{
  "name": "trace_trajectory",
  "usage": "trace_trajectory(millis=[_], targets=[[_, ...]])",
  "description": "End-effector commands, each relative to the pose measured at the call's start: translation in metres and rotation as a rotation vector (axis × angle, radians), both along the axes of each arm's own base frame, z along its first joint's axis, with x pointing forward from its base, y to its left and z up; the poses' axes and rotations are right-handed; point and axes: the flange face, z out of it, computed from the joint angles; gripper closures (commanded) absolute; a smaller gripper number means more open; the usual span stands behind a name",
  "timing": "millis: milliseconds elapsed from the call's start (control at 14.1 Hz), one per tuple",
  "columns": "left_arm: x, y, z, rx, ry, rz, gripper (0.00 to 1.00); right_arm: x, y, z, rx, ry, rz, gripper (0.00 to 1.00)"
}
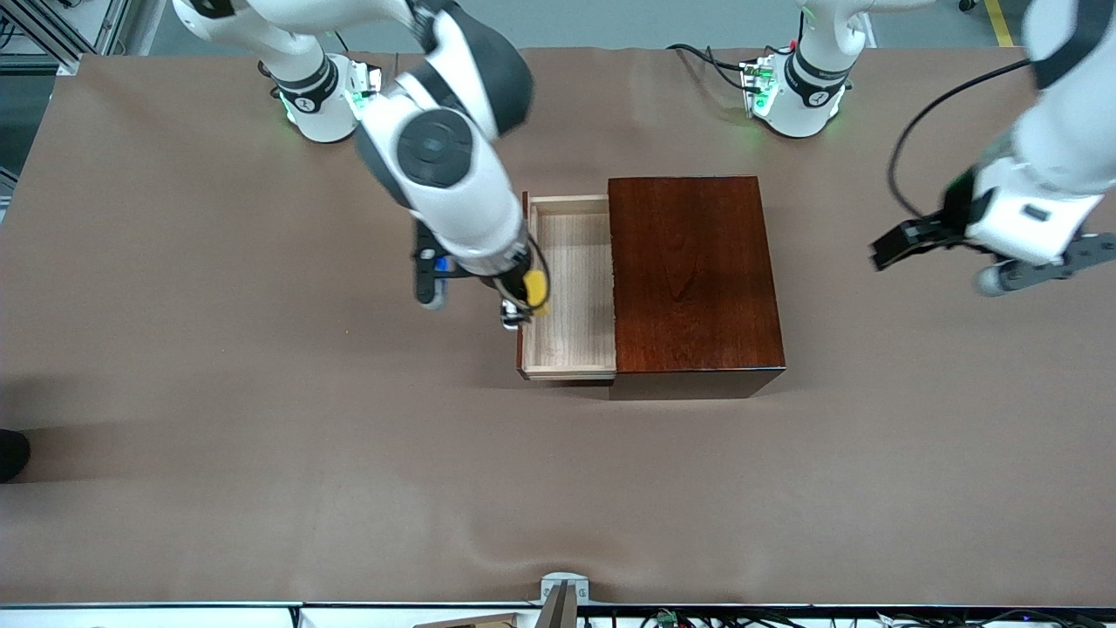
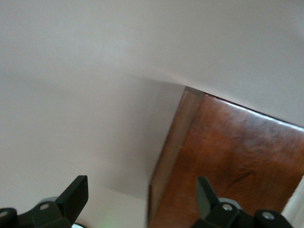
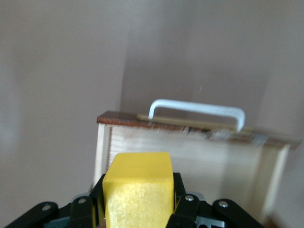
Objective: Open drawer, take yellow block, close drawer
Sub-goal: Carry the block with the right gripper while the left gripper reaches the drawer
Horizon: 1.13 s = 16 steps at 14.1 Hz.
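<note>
The drawer (image 1: 575, 262) stands pulled out of the reddish-brown wooden box (image 1: 693, 279) toward the right arm's end of the table, its pale inside bare. My right gripper (image 1: 523, 301) hangs over the drawer's handle end, shut on the yellow block (image 1: 535, 290). In the right wrist view the yellow block (image 3: 137, 190) sits between the fingers of the right gripper (image 3: 137, 202), with the drawer (image 3: 199, 152) and its white bar handle (image 3: 197, 108) below. My left gripper (image 1: 937, 262) moves, open, over the table beside the box, holding nothing. In the left wrist view the left gripper (image 2: 141, 194) is over the box's corner (image 2: 237, 161).
Brown table covering (image 1: 261, 436) spreads wide on all sides of the box. Both arm bases (image 1: 327, 105) (image 1: 798, 96) stand along the table edge farthest from the front camera. A dark object (image 1: 10, 453) shows at the table edge at the right arm's end.
</note>
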Motion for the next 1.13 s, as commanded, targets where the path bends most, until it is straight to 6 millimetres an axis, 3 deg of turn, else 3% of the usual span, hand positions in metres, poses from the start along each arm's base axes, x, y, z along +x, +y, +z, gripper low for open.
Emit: trace_trajectory(millis=[0, 142, 283, 425, 708, 850, 1062], targets=[[0.001, -0.069, -0.018, 0.004, 0.033, 0.141, 0.0, 0.008, -0.05, 0.015, 0.0, 0.039, 0.234, 0.92], [-0.004, -0.13, -0.038, 0.019, 0.058, 0.2, 0.0, 0.02, -0.097, 0.022, -0.009, 0.055, 0.389, 1.0], [-0.01, -0.177, -0.055, 0.035, 0.073, 0.292, 0.0, 0.03, -0.152, 0.027, 0.002, 0.047, 0.504, 1.0], [-0.019, -0.231, -0.076, 0.039, 0.077, 0.339, 0.0, 0.044, -0.205, 0.02, -0.023, 0.042, 0.663, 1.0], [-0.037, -0.324, -0.117, -0.038, 0.014, 0.557, 0.0, 0.081, -0.329, 0.0, 0.014, -0.024, 0.91, 1.0], [-0.053, -0.358, -0.132, -0.066, -0.013, 0.647, 0.0, 0.094, -0.382, -0.024, 0.01, -0.08, 1.019, 1.0], [-0.072, -0.389, -0.152, -0.071, -0.002, 0.778, 0.0, 0.108, -0.432, -0.059, -0.016, -0.147, 1.146, 1.0]])
